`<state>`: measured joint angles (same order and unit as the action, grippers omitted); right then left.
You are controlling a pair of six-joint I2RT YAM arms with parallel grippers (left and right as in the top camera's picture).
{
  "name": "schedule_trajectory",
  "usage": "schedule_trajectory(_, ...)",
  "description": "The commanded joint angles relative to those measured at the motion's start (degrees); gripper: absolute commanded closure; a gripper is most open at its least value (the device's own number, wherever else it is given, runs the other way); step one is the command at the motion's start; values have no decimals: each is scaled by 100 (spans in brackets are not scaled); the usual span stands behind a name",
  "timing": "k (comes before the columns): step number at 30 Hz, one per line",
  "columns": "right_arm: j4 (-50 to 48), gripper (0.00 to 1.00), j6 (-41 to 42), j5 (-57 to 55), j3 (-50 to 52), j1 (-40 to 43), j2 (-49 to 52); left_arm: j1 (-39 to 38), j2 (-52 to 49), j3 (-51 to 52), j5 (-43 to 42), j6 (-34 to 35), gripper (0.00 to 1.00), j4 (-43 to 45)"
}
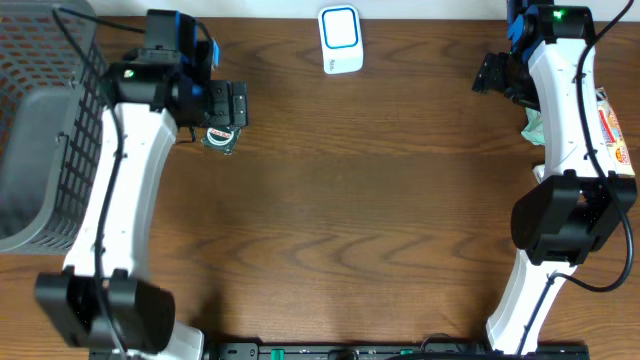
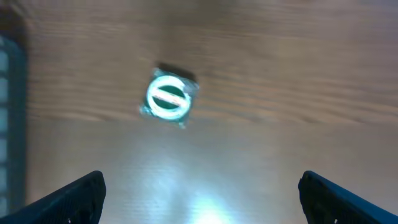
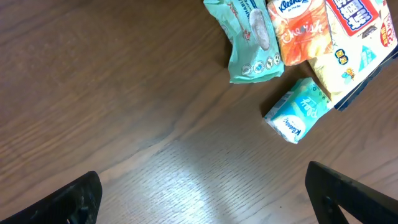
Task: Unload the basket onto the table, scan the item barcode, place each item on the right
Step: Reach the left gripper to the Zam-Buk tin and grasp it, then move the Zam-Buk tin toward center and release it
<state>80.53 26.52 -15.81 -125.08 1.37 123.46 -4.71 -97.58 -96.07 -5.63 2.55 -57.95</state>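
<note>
Grey mesh basket (image 1: 40, 150) at far left edge of table (image 1: 330, 230), no part in this step. Next right, left claw (image 1: 226, 104): released, jaws wide, nothing between them. Hangs well above item (image 1: 220, 138), partly over it from overhead. Small round green-and-white thing in clear crinkly wrap, flat on the wood.

From left wrist: item (image 2: 168, 98) ahead of claw (image 2: 202, 199), a bit left of the midline between fingertips (image 2: 74, 196), touching neither. Blurred there, no barcode readable, barcode face unknown. No real long axis, roughly round. Only a stripe across the face, near level with the line between the jaws, slightly tilted.

Likely step: reach forward and down, straddle item, close. Little need to turn the wrist, given the round shape.

Further right, white-and-blue scanner (image 1: 340, 40) at top edge, centre, well apart from item, up and right of it. Judged: next leg after the pick, toward it.

Far right, right claw (image 1: 495, 75): also released, wide, empty. Near pile of snack packs (image 1: 612, 130), well apart from item. From right wrist: mint pack (image 3: 249, 40), orange pack (image 3: 301, 28), teal tissue pack (image 3: 298, 109) ahead of claw (image 3: 208, 199), none touched.

Left arm clearly nearer to item, so best placed for the pick. Risk: slippery wrap, low profile, fingertips scraping wood.
</note>
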Motion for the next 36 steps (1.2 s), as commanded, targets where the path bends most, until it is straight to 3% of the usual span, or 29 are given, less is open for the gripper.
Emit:
schedule_trajectory(1, 7, 1, 2, -9, -35, 4, -127, 2, -378, 28, 483, -273, 2, 426)
schedule_trajectory(4, 7, 1, 2, -9, -35, 4, -127, 2, -820, 28, 540, -562, 2, 857)
schedule_trajectory(9, 7, 1, 2, -9, -35, 4, -127, 2, -1641, 28, 1838, -599, 2, 1097)
schedule_trajectory(14, 7, 1, 2, -9, -35, 4, -127, -2, -2389, 28, 1532, -1456, 2, 1141)
schedule_trajectory(23, 7, 1, 2, -9, -35, 4, -127, 2, -2990, 39, 1495, -1449, 2, 1193)
schedule_trajectory(28, 7, 1, 2, -9, -35, 4, -127, 0, -3032, 162, 640, -1456, 0, 1204)
schedule_trajectory(31, 7, 1, 2, -9, -35, 4, -127, -4, -3032, 179, 470, -1447, 27, 1187)
schedule_trajectory(36, 7, 1, 2, -9, -35, 4, -127, -50, -3025, 177, -651, -1423, 31, 1062)
